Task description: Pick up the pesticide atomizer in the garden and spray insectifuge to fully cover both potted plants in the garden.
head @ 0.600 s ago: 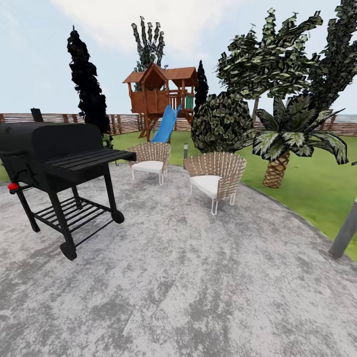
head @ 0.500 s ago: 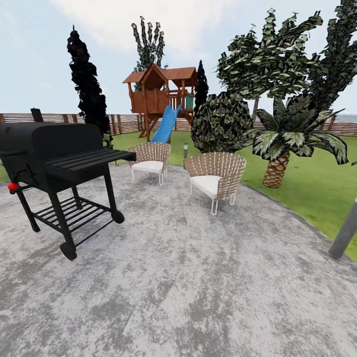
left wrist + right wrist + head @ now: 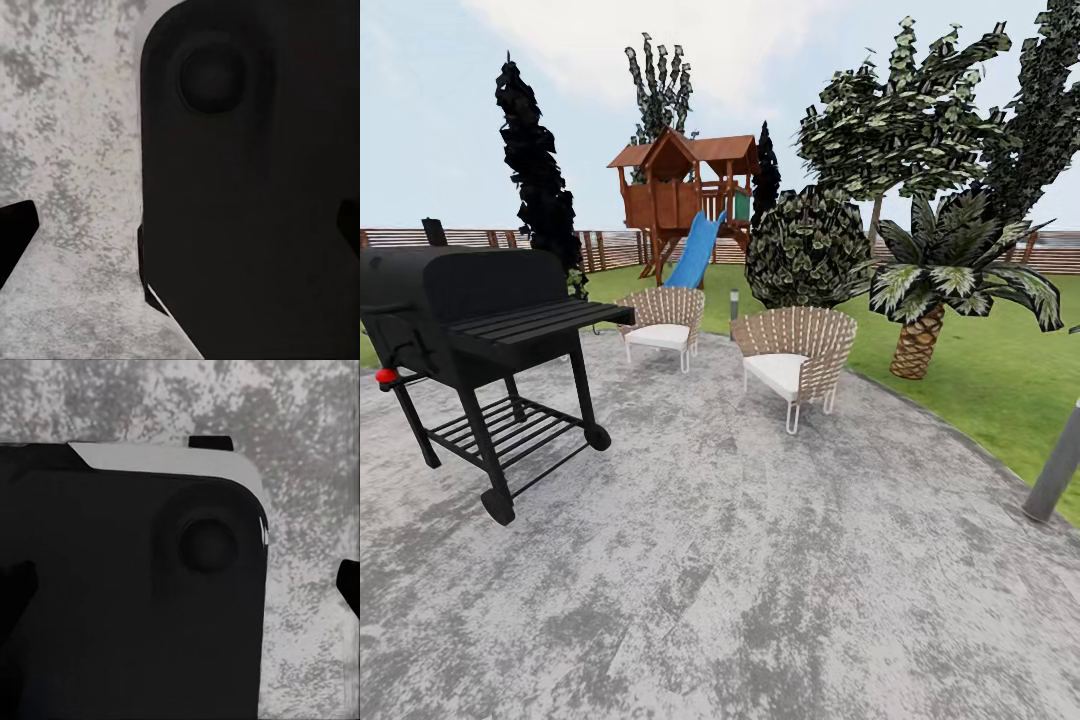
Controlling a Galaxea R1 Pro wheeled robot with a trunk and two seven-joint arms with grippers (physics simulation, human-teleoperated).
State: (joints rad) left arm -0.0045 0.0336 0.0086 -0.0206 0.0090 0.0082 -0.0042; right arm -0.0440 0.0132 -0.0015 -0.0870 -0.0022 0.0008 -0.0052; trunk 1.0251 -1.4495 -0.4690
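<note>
Sprawling across most of the head view is the grey mottled patio [image 3: 760,580], with the lawn [image 3: 980,380] curving round it and a brown slatted fence [image 3: 610,245] behind. Next in size come the black barbecue grill [image 3: 470,330], a wooden playhouse with a blue slide [image 3: 685,205], a scaly-trunked palm [image 3: 935,290], then two wicker chairs [image 3: 795,360]. I can't spot the pesticide atomizer or either potted plant from here, so the search is not done. Both wrist views look down past the robot's dark body [image 3: 247,195] at paving; dark finger edges [image 3: 15,232] sit far apart at each picture's sides, suggesting spread claws, holding nothing. Rolling forward carelessly, the base might clip the grill's wheel.
</note>
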